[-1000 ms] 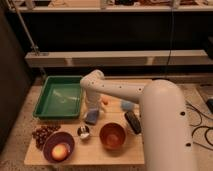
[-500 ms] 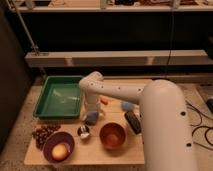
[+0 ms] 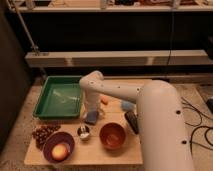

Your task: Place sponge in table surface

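Note:
The sponge (image 3: 92,118), a small blue-grey pad, lies flat on the table surface (image 3: 115,156) of pale planks, just right of the green tray's near corner. My gripper (image 3: 92,109) points straight down directly over the sponge, at or just above its top, and stands open. The white arm reaches in from the lower right and bends down at its elbow (image 3: 93,80).
A green tray (image 3: 59,96) sits at the back left. Near the front are an orange bowl (image 3: 112,136), a small cup (image 3: 83,131), a purple bowl (image 3: 58,148) holding a fruit, and grapes (image 3: 43,133). A black block (image 3: 131,121), a blue-grey cloth (image 3: 127,105) and a small orange item (image 3: 104,100) lie right of the sponge.

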{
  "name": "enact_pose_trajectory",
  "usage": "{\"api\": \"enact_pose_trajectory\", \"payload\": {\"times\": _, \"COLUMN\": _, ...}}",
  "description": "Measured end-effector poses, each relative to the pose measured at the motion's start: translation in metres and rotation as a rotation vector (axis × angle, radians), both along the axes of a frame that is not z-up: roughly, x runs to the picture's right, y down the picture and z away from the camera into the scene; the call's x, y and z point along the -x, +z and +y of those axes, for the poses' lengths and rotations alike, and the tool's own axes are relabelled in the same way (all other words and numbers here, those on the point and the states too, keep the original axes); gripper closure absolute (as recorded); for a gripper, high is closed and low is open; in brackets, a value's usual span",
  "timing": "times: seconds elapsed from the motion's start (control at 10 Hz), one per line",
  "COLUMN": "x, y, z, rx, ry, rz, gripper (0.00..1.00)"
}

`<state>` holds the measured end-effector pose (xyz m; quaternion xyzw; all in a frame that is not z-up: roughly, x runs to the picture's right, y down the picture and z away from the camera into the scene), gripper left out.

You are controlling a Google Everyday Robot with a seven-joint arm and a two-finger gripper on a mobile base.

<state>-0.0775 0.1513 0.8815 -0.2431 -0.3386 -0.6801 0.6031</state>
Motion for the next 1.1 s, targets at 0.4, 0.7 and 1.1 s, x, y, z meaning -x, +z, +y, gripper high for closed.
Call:
{"api": "enact_pose_trajectory", "payload": {"times": 0.4, "x": 0.003, "y": 0.004, "z": 0.004, "rx": 0.012, "ry": 0.004, "rz": -0.029, "gripper": 0.58}}
{"api": "enact_pose_trajectory", "payload": {"times": 0.7, "x": 0.007, "y": -0.009, "z": -0.009, "rx": -0.017, "ry": -0.005, "rz": -0.058, "gripper": 0.85}}
{"api": "enact_pose_trajectory", "payload": {"times": 1.1, "x": -0.012, "y": -0.042, "z": -0.052, "rx": -0.063, "ry": -0.003, "rz": -0.052, "gripper": 1.0}}
